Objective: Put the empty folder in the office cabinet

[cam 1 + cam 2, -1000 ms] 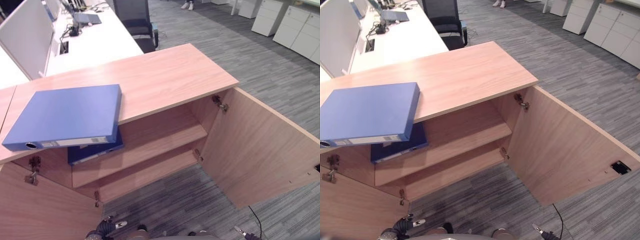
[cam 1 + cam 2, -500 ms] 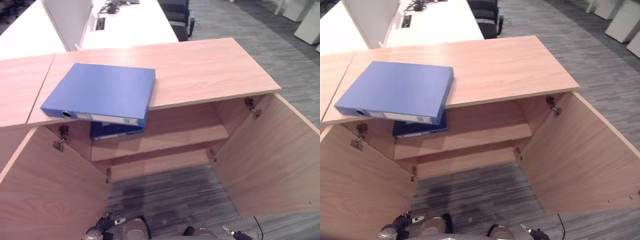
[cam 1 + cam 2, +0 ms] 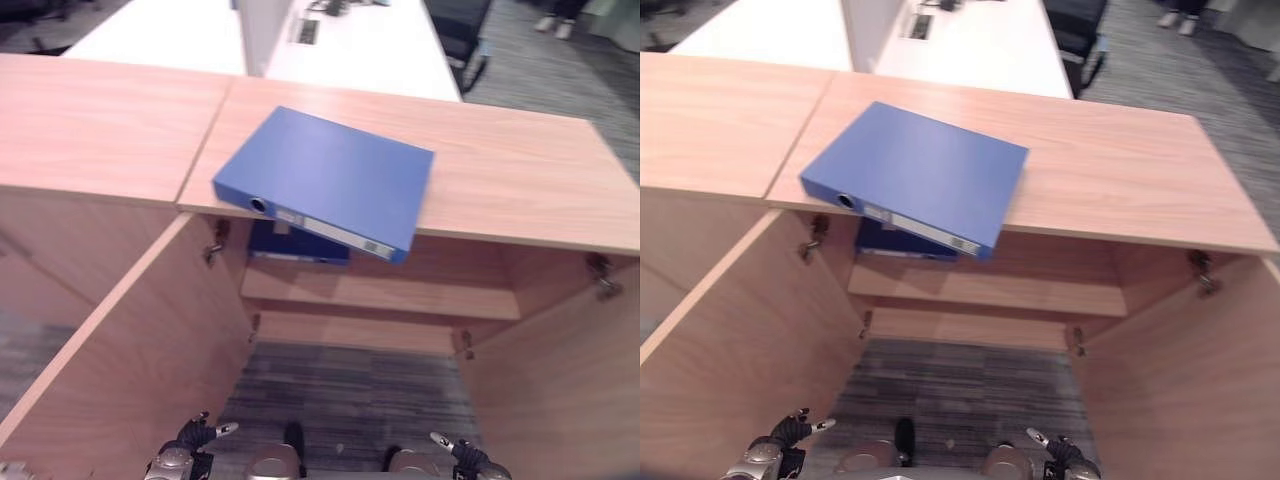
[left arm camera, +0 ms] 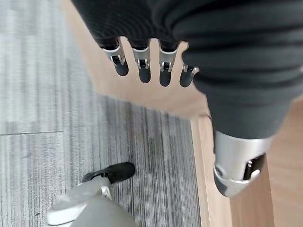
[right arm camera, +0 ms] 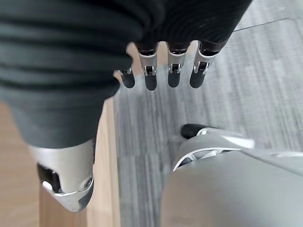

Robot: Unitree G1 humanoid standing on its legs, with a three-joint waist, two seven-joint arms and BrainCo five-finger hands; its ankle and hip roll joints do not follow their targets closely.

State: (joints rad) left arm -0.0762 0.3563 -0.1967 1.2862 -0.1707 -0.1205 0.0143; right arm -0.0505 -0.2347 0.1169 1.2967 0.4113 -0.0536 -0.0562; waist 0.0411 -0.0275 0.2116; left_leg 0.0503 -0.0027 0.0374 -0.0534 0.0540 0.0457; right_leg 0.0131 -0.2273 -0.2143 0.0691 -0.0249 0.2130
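A blue folder (image 3: 330, 180) lies flat on the wooden cabinet top (image 3: 520, 190), its spine end jutting past the front edge. Under it, a darker blue folder (image 3: 300, 245) lies on the upper shelf (image 3: 400, 295) inside the open cabinet. My left hand (image 3: 190, 445) hangs low at the view's bottom edge, well below the folder. In its wrist view its fingers (image 4: 142, 66) are straight, with nothing in them. My right hand (image 3: 465, 455) hangs equally low on the other side. Its fingers (image 5: 161, 75) are also straight and hold nothing.
Both cabinet doors stand open: the left door (image 3: 120, 350) and the right door (image 3: 560, 390) flank grey carpet (image 3: 350, 380) in front of the shelves. Behind the cabinet are a white desk (image 3: 370, 40), a dark office chair (image 3: 460, 25) and a person's shoes (image 3: 555, 28).
The camera has swung round, so the cabinet now faces me squarely and its left door shows more fully. The folder keeps its place on the top. Both hands stay low.
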